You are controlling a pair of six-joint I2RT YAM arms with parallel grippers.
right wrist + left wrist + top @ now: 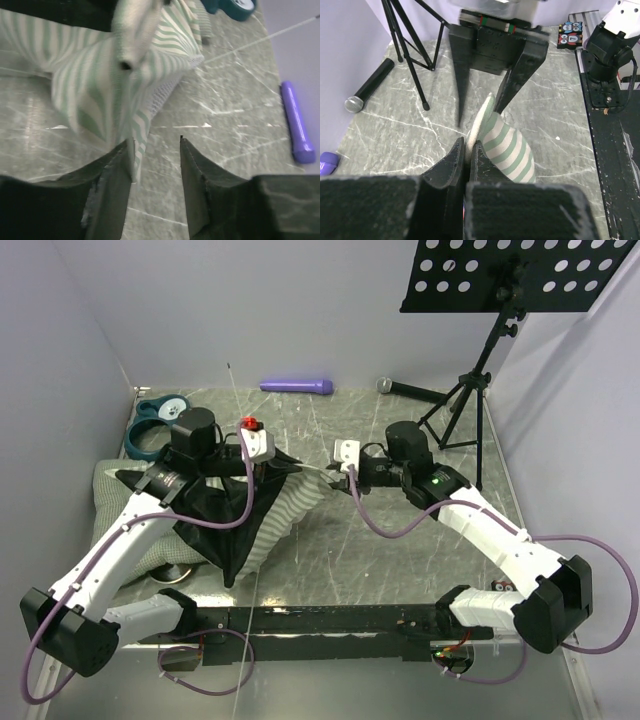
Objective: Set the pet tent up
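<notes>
Pet tent (278, 508) is slumped on the left half of the bench, its black lining spilling over the quilted cushion (108, 480) at the left edge. It's not standing yet, so I'd call this the opening-out step. My left gripper (468, 149) has its fingers pressed together on a striped fold. My right gripper (155, 144) hangs with fingers spread, fabric just beside one finger, nothing pinched. Next, I reckon, the right needs its own hold on the facing edge so both can pull apart and up. The bench top (400, 560) is scuffed grey-green marble, with pale walls close round. A microphone (405, 389), a purple cylinder (297, 386) and a music stand (520, 275) line the far edge.
</notes>
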